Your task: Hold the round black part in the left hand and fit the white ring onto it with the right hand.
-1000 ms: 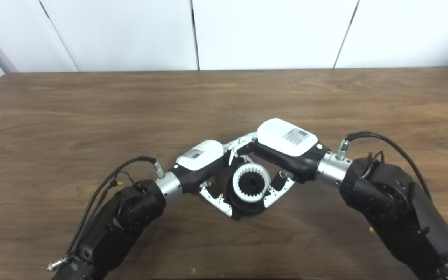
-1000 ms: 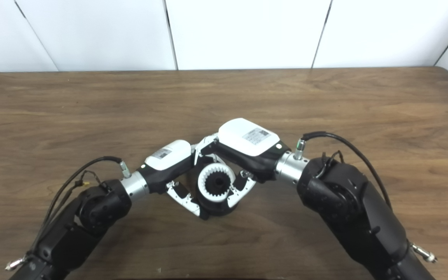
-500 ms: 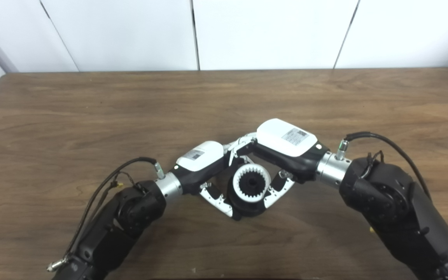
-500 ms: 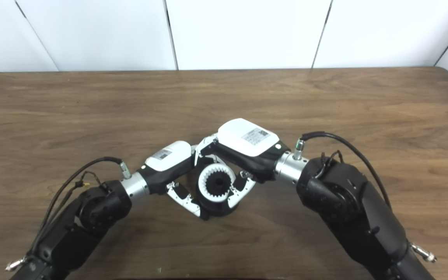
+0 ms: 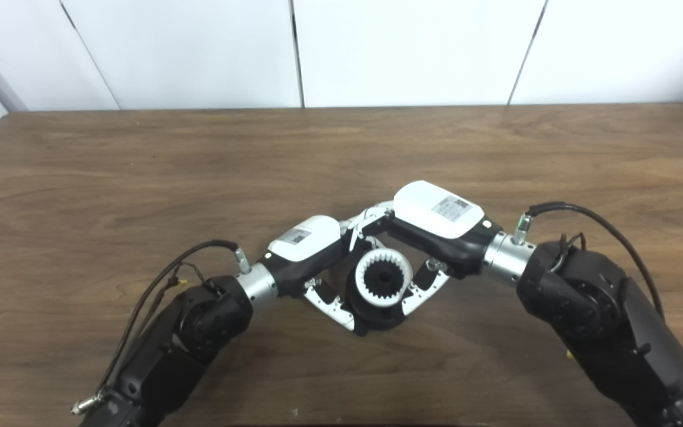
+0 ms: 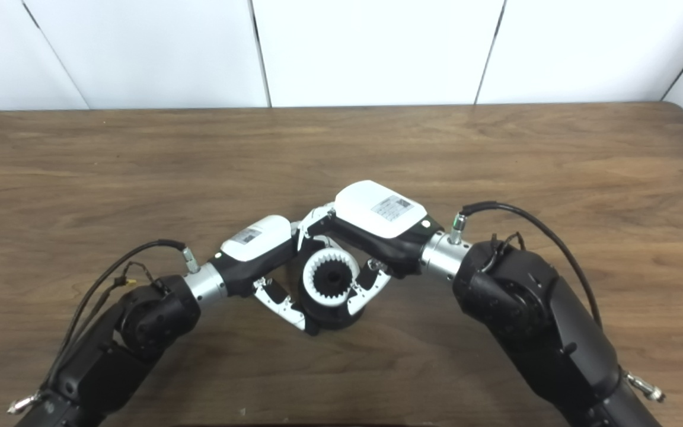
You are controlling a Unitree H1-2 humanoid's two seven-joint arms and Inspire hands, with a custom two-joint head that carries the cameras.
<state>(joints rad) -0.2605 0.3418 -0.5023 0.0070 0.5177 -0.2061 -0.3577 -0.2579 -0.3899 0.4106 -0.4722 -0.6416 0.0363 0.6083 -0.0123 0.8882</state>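
Observation:
The round black part (image 5: 377, 317) sits low over the wooden table (image 5: 140, 166) near its middle front. A white ring (image 5: 382, 260) with inner teeth lies on top of it, with a black hub showing in its hole. My left hand (image 5: 309, 249) grips the black part from the left, its thumb under the part's lower left edge. My right hand (image 5: 430, 222) is closed on the ring from the right, thumb at its lower right rim. Most fingers are visible around the part.
White wall panels (image 5: 412, 47) stand behind the table's far edge. My two black forearms (image 5: 602, 314) come in from the bottom corners and meet at the centre.

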